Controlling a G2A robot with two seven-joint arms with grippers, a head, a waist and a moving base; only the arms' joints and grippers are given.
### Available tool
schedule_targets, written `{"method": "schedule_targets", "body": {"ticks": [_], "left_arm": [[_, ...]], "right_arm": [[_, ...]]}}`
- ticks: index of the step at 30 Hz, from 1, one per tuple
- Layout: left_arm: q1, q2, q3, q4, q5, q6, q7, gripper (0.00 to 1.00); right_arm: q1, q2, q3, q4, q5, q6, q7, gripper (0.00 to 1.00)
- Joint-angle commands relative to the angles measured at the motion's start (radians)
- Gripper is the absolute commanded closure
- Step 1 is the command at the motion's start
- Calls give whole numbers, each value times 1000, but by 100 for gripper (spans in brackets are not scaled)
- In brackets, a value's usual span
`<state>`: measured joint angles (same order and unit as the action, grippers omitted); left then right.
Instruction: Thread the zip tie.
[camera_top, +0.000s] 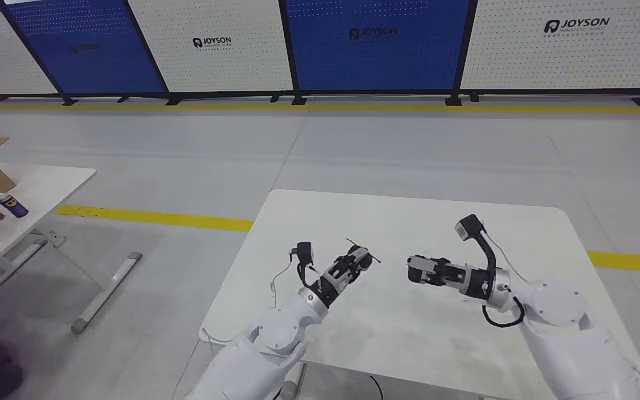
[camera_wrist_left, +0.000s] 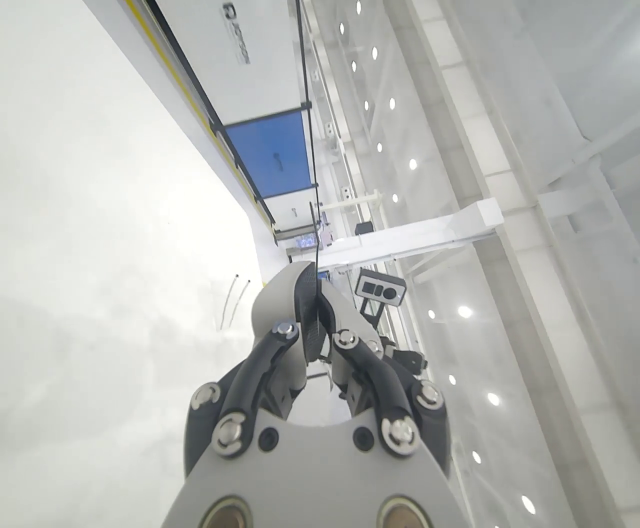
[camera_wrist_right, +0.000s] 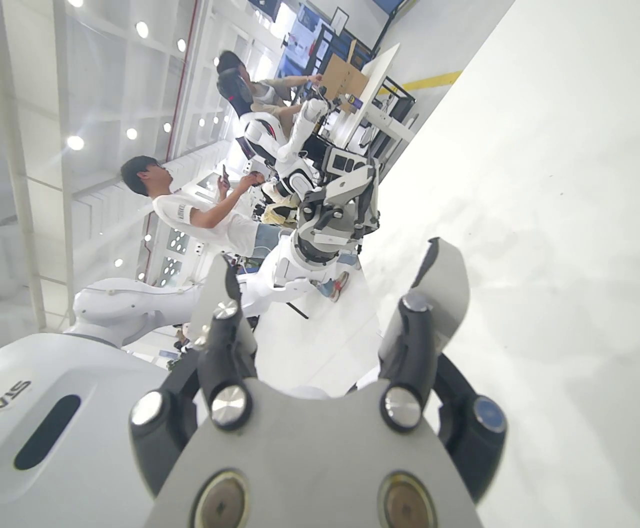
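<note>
Left fingers (camera_wrist_left: 306, 290) are clamped together on the black zip tie (camera_wrist_left: 314, 235), low centre of the left wrist view. The strip runs straight out past the tips toward the frame top. In the top view they sit lower centre over the white bench (camera_top: 450, 215). Right fingers (camera_top: 413, 268) are spread apart just right of them, tips facing, not touching. Two more ties (camera_wrist_left: 228, 302) lie side by side on the bench, left of centre in the left wrist view.

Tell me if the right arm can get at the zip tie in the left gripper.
Probably yes. The right gripper, jaws open, faces the zip tie sticking out of the left gripper, with only bare table under the gap between them.
</note>
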<state>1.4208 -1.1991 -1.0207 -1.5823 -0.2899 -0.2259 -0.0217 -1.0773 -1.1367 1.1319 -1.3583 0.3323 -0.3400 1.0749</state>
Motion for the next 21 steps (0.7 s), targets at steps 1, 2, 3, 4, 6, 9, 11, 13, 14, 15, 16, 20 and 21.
{"method": "schedule_targets", "body": {"ticks": [1, 2, 3, 4, 6, 9, 11, 13, 14, 15, 16, 20, 21], "left_arm": [[-2, -5, 16, 8, 33, 3, 55, 100], [-2, -5, 16, 8, 33, 3, 55, 100], [-2, -5, 16, 8, 33, 3, 55, 100], [-2, -5, 16, 8, 33, 3, 55, 100], [-2, -5, 16, 8, 33, 3, 55, 100], [-2, -5, 16, 8, 33, 3, 55, 100], [-2, -5, 16, 8, 33, 3, 55, 100], [-2, -7, 10, 15, -5, 23, 45, 100], [-4, -7, -1, 18, -33, 27, 40, 100], [-3, -7, -12, 21, -54, 25, 39, 100], [2, -6, -26, 22, -83, 19, 33, 100], [27, -2, -73, 19, -72, -4, 87, 100], [33, -2, -77, 21, -10, -7, 142, 100]], "right_arm": [[-14, 2, 21, -11, 16, 0, 7, 0], [-20, 3, 29, -16, 21, 0, 9, 0], [-24, 3, 32, -20, 25, 0, 11, 0], [-24, 3, 32, -20, 25, 0, 11, 0], [-24, 3, 32, -20, 25, 0, 11, 0], [-24, 3, 32, -20, 25, 0, 11, 0], [-24, 3, 32, -20, 25, 0, 11, 0], [-24, 3, 32, -20, 25, 0, 11, 0], [-24, 3, 32, -20, 25, 0, 11, 0], [-24, 3, 32, -20, 25, 0, 11, 0], [-24, 3, 32, -20, 25, 0, 11, 0], [-24, 3, 32, -20, 25, 0, 11, 0], [-24, 3, 32, -20, 25, 0, 11, 0]]}}
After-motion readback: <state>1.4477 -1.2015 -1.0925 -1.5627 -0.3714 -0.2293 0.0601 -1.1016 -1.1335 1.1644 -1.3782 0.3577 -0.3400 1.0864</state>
